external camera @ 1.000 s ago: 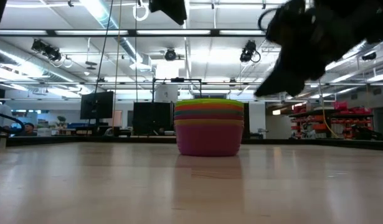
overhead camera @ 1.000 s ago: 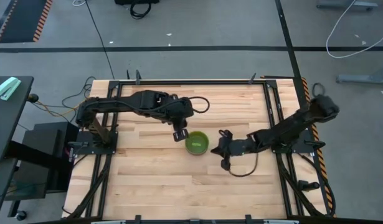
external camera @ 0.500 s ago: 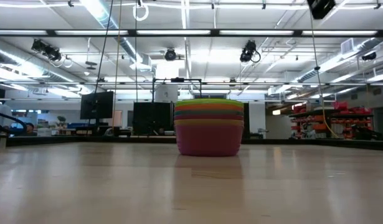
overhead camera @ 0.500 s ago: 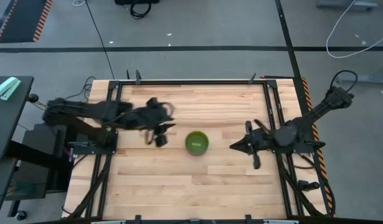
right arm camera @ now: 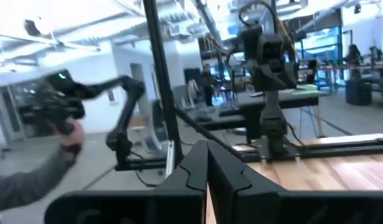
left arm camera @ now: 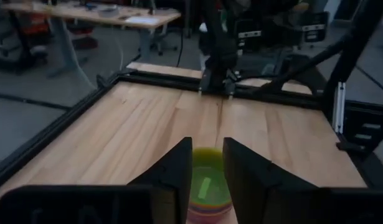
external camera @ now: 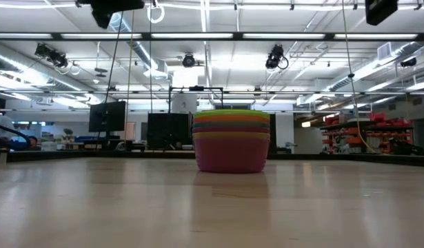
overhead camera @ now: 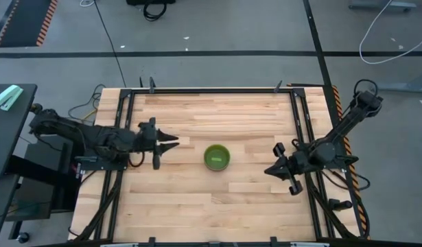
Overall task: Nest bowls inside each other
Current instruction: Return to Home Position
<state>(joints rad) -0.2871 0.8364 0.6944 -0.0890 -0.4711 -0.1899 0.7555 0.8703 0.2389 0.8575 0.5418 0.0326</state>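
Note:
The bowls [overhead camera: 217,157] stand as one nested stack near the table's middle, its base on the wood. In the low view the bowls [external camera: 231,141] show green at the top rim and pink-red at the bottom. My left gripper [overhead camera: 175,143] hovers to the left of the stack, open and pointing at it. In the left wrist view the stack [left arm camera: 207,190] appears between my left gripper's [left arm camera: 207,158] fingers, well ahead of them. My right gripper [overhead camera: 270,169] hangs to the right of the stack; my right gripper [right arm camera: 208,163] is shut and empty.
Bare wood lies all around the stack, inside a black metal frame [overhead camera: 293,110] along the table's edges. Parts of both arms [external camera: 115,7] show at the top of the low view. A person's sleeve and hand [right arm camera: 51,165] show beyond the table in the right wrist view.
Both grippers have drawn away from the stack: the left one from right beside the green bowl toward the table's left edge, the right one toward the right edge. Both arms left the middle of the low view. The stack has stayed in place.

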